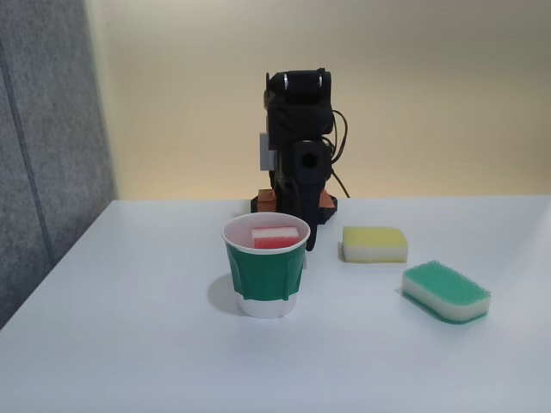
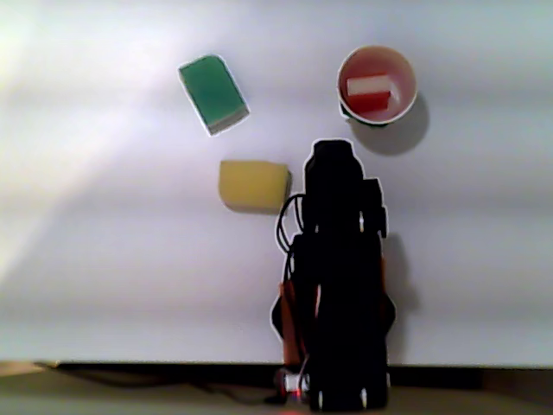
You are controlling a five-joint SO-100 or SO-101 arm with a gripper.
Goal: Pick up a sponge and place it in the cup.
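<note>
Sitting inside the cup [image 1: 265, 280], the sponge [image 1: 277, 238] shows its red top and white foam edge just below the white rim in the fixed view. Cup stands upright on the white table [image 1: 129, 344], green body w/ white base band. Behind it the black arm [image 1: 297, 146] is folded up near the back wall, its lower end coming down just behind the cup's right side. Gripper [image 1: 312, 237] is too dark here to make out; can't tell if the fingers are apart or closed. Yellow sponge [image 1: 374, 244] lies right of the cup, green sponge [image 1: 446, 292] further right and nearer the camera.

Other view, from above: cup [image 2: 409, 73] at upper right w/ the sponge [image 2: 371, 92] lying in it, red and white both visible. Arm [image 2: 339, 285] is a black silhouette at bottom centre, its tip prob. the gripper [image 2: 333, 154], apart from the cup. Yellow sponge [image 2: 252, 184] lies just left of the arm; green sponge [image 2: 213, 93] upper left, turned at an angle.
</note>
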